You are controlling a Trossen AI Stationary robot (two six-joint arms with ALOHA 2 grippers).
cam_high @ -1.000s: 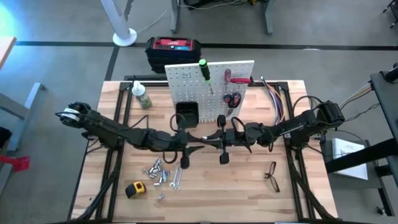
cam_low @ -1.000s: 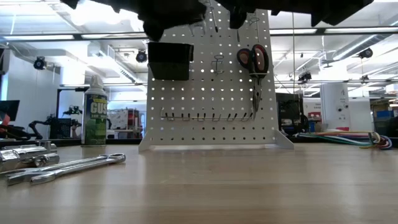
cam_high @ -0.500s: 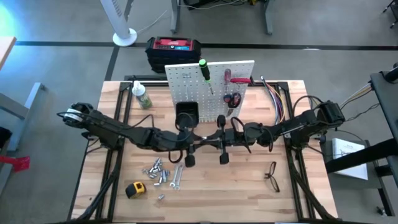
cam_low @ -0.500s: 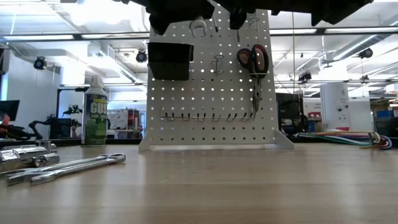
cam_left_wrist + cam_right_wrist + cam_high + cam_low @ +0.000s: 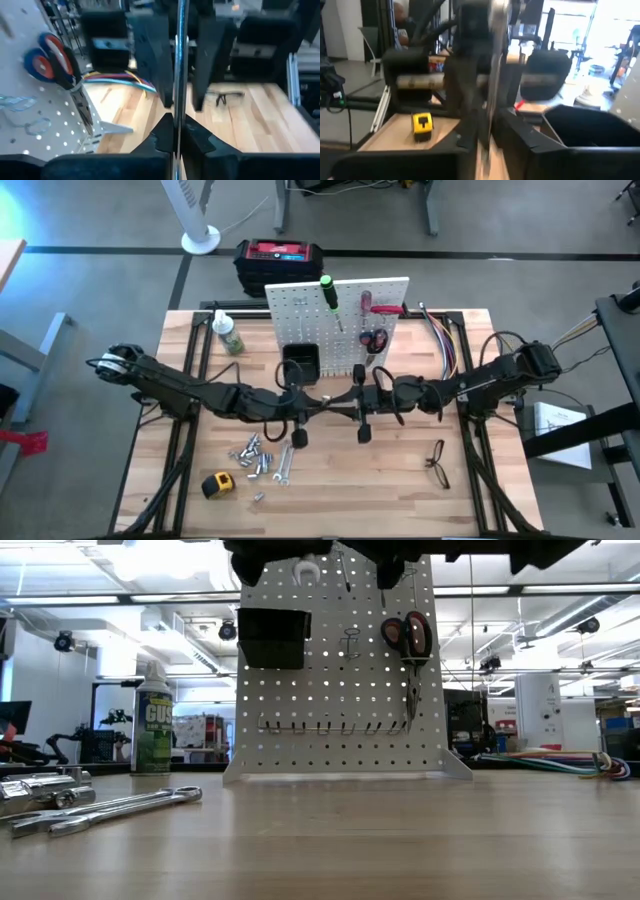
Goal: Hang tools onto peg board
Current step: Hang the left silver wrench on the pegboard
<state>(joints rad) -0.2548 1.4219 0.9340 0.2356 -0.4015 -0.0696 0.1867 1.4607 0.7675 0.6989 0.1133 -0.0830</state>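
Both grippers meet above the table (image 5: 400, 470) centre, just before the peg board (image 5: 300, 315). The left gripper (image 5: 175, 131) fingers are clamped on a silver wrench (image 5: 180, 60); whether the right gripper (image 5: 352, 402) fingers grip it cannot be told. Bare wood lies between them and the glasses (image 5: 437, 461).

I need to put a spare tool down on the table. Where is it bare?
Bare wood lies between the tape measure and the glasses, along the near edge. Crowded: the wrenches and the strip before the peg board, where both arms meet.
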